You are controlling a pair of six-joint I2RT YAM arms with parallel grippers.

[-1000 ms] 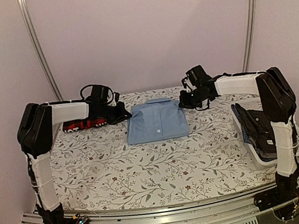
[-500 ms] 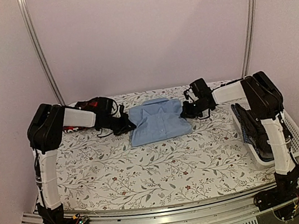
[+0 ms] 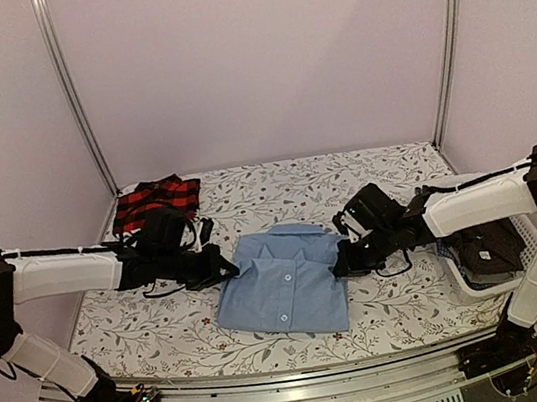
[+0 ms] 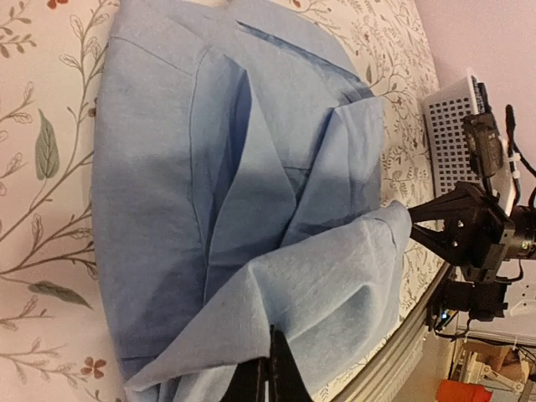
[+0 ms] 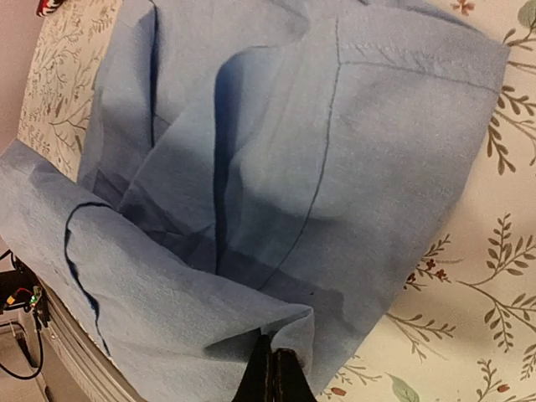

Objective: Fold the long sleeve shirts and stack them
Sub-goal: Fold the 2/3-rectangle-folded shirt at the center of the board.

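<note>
A plain light blue long sleeve shirt (image 3: 282, 288) lies folded, collar toward the back, on the near middle of the flowered table. My left gripper (image 3: 223, 266) is shut on the shirt's left edge, and my right gripper (image 3: 342, 266) is shut on its right edge. In the left wrist view the black fingertips (image 4: 272, 368) pinch a raised fold of the blue cloth (image 4: 209, 209). The right wrist view shows the same: the closed tips (image 5: 275, 368) bite a fold of the blue shirt (image 5: 335, 167). A red-and-black plaid shirt (image 3: 154, 200) lies folded at the back left.
A white plastic basket (image 3: 463, 285) stands at the right edge with dark shirts (image 3: 489, 254) in it, partly behind my right arm. The table's metal front rail (image 3: 308, 397) runs just beyond the blue shirt's near hem. Upright frame poles stand at the back corners.
Both arms have drawn the blue shirt from the back of the table to the near middle, with both grippers staying shut. The plaid shirt is now uncovered.
</note>
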